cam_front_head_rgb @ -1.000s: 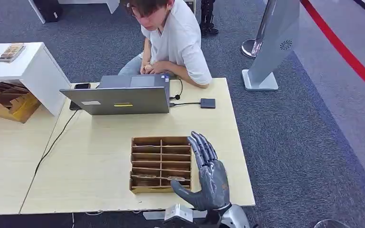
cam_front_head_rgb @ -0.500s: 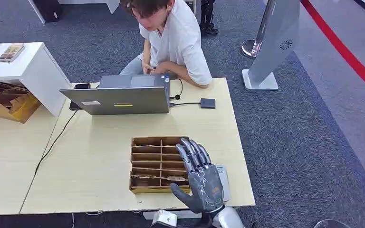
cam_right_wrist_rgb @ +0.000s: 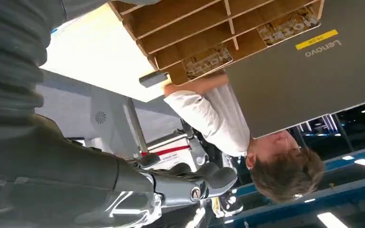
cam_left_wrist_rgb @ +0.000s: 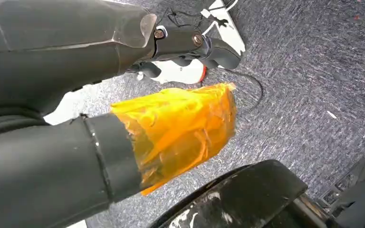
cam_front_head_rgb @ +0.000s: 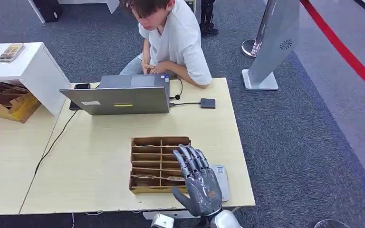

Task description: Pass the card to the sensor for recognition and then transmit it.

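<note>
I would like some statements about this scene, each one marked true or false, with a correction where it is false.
1. The right hand hovers with its fingers apart over the wooden divider box. True.
2. The right hand is holding a card. False: it holds nothing.
3. The laptop stands on the table between the person and the box. True.
4. The small dark square device lies inside the box. False: it lies on the table beside the laptop, joined to a cable.
5. Every compartment of the box is empty. False: some near compartments hold cards.
</note>
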Controlling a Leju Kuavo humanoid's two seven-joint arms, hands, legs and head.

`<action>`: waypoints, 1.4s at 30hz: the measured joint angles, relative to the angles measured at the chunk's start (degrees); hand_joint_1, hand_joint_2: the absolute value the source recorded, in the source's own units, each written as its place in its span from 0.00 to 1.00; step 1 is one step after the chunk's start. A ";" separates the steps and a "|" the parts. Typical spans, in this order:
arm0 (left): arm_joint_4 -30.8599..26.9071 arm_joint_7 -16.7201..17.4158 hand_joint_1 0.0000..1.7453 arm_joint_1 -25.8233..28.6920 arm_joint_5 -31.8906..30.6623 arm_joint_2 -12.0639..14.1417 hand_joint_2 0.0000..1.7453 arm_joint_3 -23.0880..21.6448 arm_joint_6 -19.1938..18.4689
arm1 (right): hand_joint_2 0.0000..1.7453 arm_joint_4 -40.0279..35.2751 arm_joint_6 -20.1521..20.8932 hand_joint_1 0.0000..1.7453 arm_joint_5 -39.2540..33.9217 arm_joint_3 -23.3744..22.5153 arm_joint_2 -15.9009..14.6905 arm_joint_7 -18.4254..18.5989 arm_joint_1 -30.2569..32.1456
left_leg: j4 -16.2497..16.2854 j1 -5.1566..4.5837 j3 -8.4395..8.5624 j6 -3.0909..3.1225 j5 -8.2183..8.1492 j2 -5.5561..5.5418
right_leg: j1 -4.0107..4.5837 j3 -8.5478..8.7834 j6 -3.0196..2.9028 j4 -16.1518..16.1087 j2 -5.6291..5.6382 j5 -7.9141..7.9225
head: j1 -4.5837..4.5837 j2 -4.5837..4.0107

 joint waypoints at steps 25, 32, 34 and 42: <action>0.00 0.04 0.00 -0.26 -0.57 0.02 0.00 0.00 -0.52 | 1.00 4.42 1.27 0.09 -0.61 0.20 -0.11 0.70 -0.16 | 0.00 0.00 0.00 0.00 0.00 0.00 | 0.00 0.00 0.00 0.00 0.00 0.00 | 0.00 0.00; 0.00 0.04 0.00 -0.30 -0.63 0.02 0.00 0.00 -0.72 | 1.00 4.74 2.30 0.12 -0.90 0.20 -0.11 0.85 -0.20 | 0.00 0.00 0.00 0.00 0.00 0.00 | 0.00 0.00 0.00 0.00 0.00 0.00 | 0.00 0.00; 0.00 0.04 0.00 -0.32 -0.66 0.02 0.00 0.00 -0.85 | 1.00 4.74 2.36 0.12 -1.07 0.20 -0.11 0.98 -0.21 | 0.00 0.00 0.00 0.00 0.00 0.00 | 0.00 0.00 0.00 0.00 0.00 0.00 | 0.00 0.00; 0.00 0.04 0.00 -0.55 -0.98 0.02 0.00 0.00 -0.98 | 1.00 4.94 3.08 0.18 -1.29 0.20 -0.11 1.18 -0.42 | 0.00 0.00 0.00 0.00 0.00 0.00 | 0.00 0.01 0.00 0.00 0.00 0.00 | 0.00 0.00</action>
